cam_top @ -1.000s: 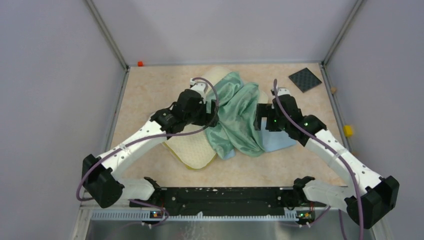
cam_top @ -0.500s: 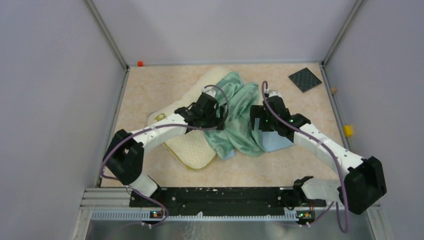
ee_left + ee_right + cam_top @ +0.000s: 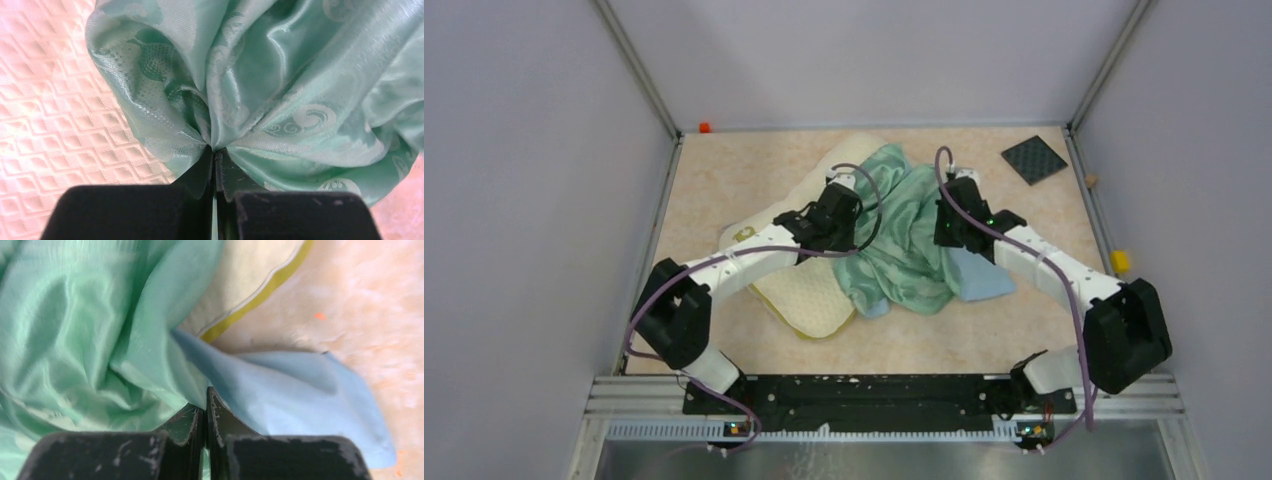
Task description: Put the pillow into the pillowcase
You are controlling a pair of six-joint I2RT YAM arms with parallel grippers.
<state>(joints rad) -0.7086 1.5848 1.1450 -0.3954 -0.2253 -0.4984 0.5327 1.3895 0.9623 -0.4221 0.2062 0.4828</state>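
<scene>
"Green satin all over the left wrist view. Looks pinched?"

"Pinched hard, by the left gripper (image 3: 215, 152): clenched shut on a gathered fold of the pillowcase (image 3: 280, 75), shiny patterned side out. Fans up and away from the closed tips."

"And beneath?"

"Sits over the cream quilted face of the pillow (image 3: 45, 115), seen off to the left of the bunch."

"Over at the right gripper (image 3: 205, 400)?"

"Clamped too, with no gap at the tips, on the pillowcase just at the border of green and light blue. Spreads flat and blue to the right over the table (image 3: 360, 305). Leaves a corner of the pillow bare above, yellow band and all."

"From overhead, then?"

"Shows the pillow lying slantwise near mid-table, far end toward the back, near end bare toward the near left. Shows the pillowcase heaped across its right part, mostly green side up, with a blue patch trailing out at the right. Draped on top only, not pulled over. Puts both grippers low at the heap, left at its left edge, right at its right edge, apart, with crumpled cloth between."

"Anything else about?"

"Off in the far right corner, a black square mat (image 3: 1034, 158), well apart from the cloth. At the far left corner, a small orange piece (image 3: 705, 127); by the table's right edge, a small yellow piece (image 3: 1120, 262)."
</scene>
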